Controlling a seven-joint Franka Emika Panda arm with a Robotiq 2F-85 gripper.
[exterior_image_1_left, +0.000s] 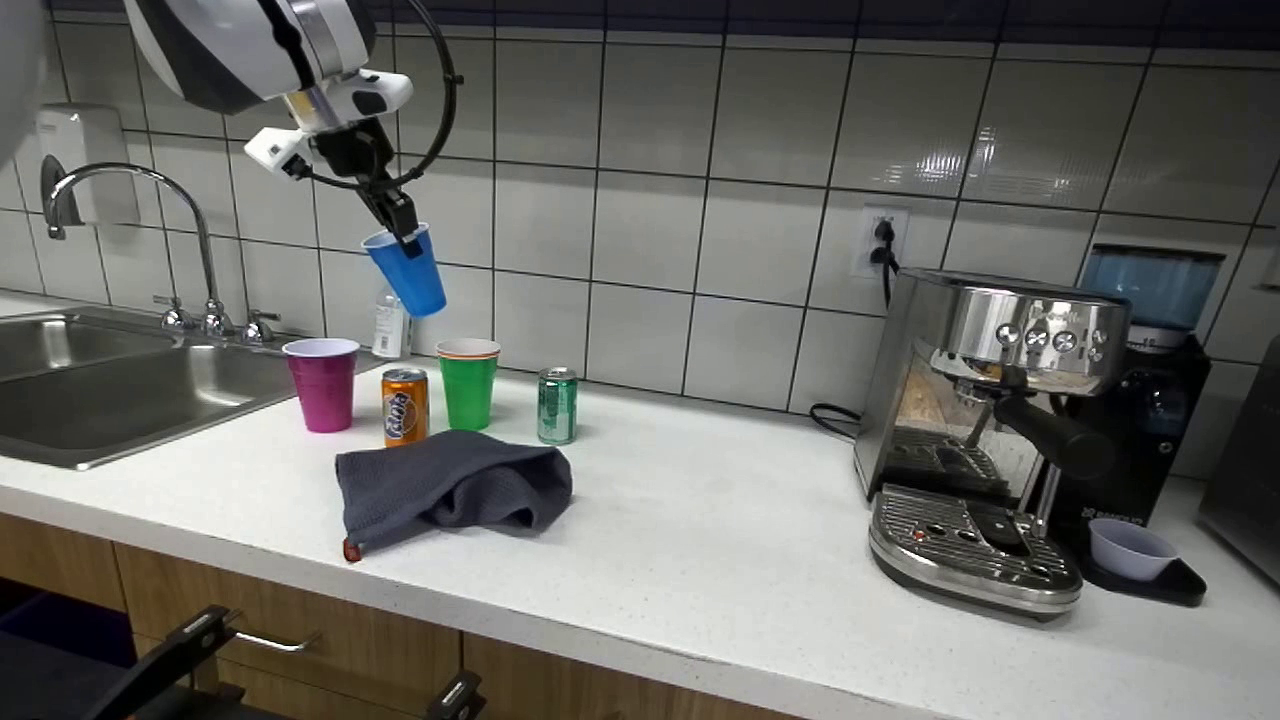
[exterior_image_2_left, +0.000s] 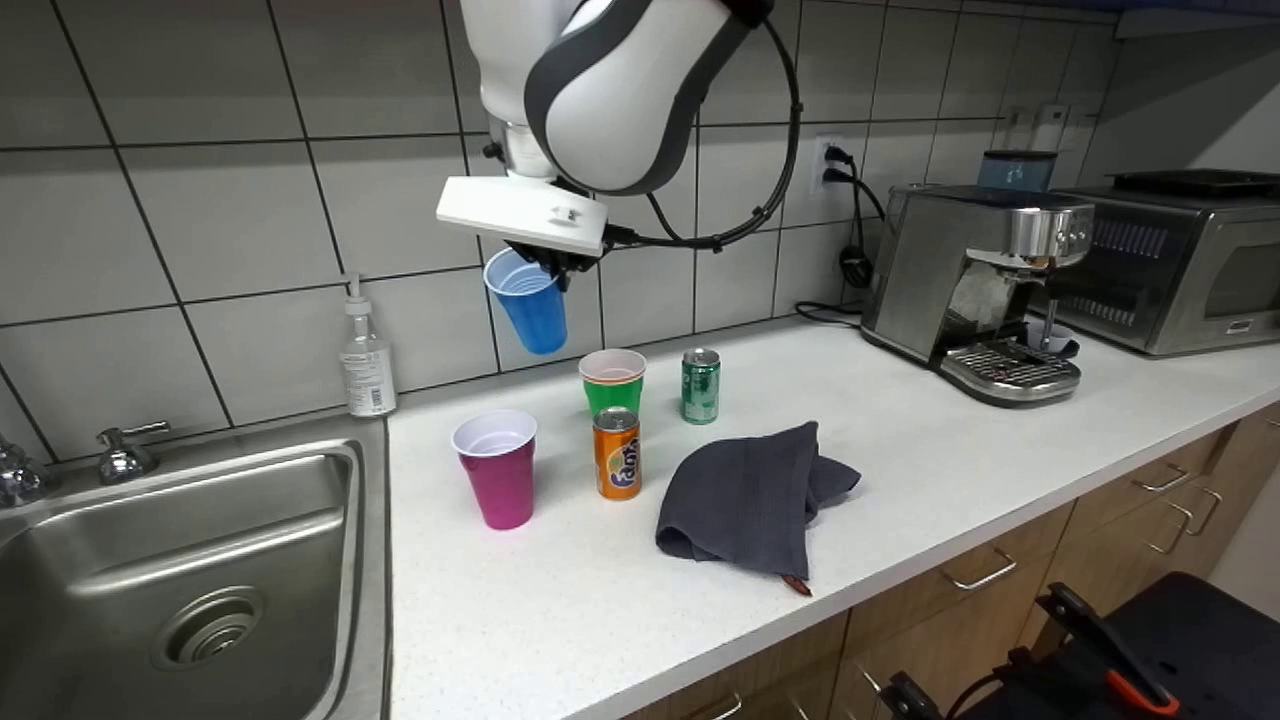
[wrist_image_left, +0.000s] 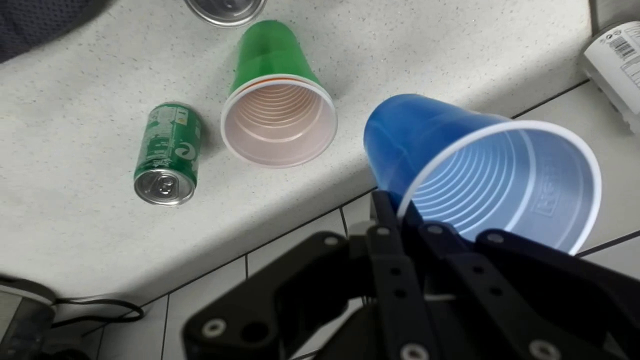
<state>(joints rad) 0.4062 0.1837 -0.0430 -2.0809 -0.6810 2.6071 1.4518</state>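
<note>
Wrist view shows our fingers (wrist_image_left: 384, 212) pinching the blue plastic cup (wrist_image_left: 480, 170) at its rim; the contact is dark, but we judge one finger to be inside the rim and one outside. The cup hangs tilted well above the worktop (exterior_image_2_left: 540, 600), its base leaning away from the sink (exterior_image_2_left: 270, 540). We would hold that pinch steady, since thin plastic may pivot on so small a grip, and rotate slowly until the mouth is level. Below, the green plastic cup (wrist_image_left: 272, 55) stands near the green soda can (wrist_image_left: 167, 145); any lowering calls for a path apart from both. The pump bottle (exterior_image_2_left: 368, 368) near the tiled wall (exterior_image_2_left: 230, 220) asks for care sideways. Farther off, in both exterior views, are the orange Fanta can (exterior_image_2_left: 617, 458), the magenta plastic cup (exterior_image_2_left: 500, 480) and the dark grey cloth (exterior_image_2_left: 745, 500), with the espresso machine (exterior_image_2_left: 922, 265) beyond.
</note>
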